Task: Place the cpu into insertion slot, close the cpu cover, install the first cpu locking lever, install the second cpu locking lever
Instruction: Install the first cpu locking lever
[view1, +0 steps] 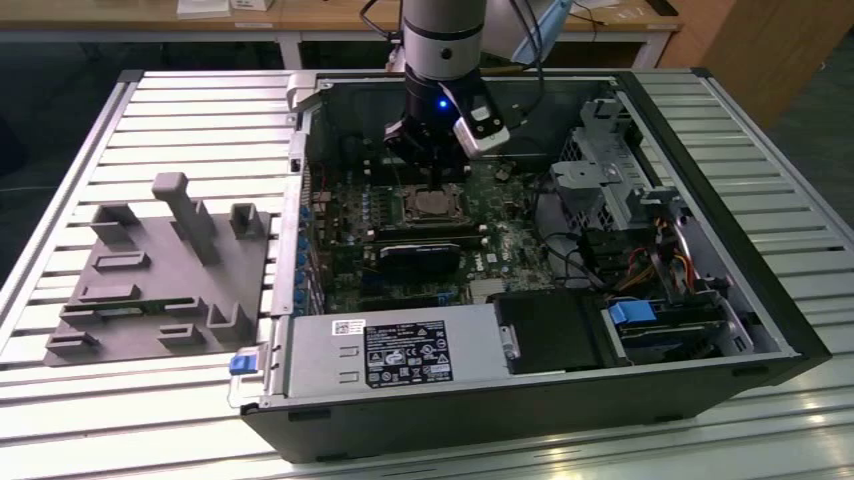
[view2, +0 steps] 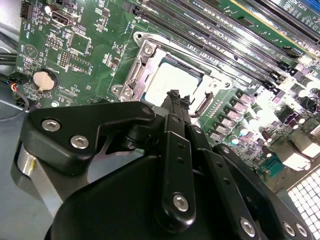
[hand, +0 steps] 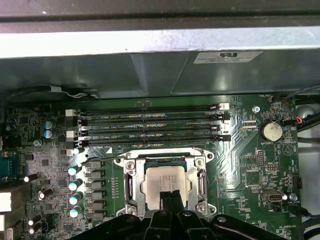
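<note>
Right above the cpu (hand: 165, 180), your end effector (hand: 170, 195) is pinched narrow, its tips hiding one edge of the cpu cover (hand: 129, 181).

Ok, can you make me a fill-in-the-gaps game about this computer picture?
1. The circuit board is coloured ___.
2. The cpu cover lies ___, not open, over the cpu.
3. The gripper above the cpu is coloured ___.
Missing words: green; closed; black.
</note>
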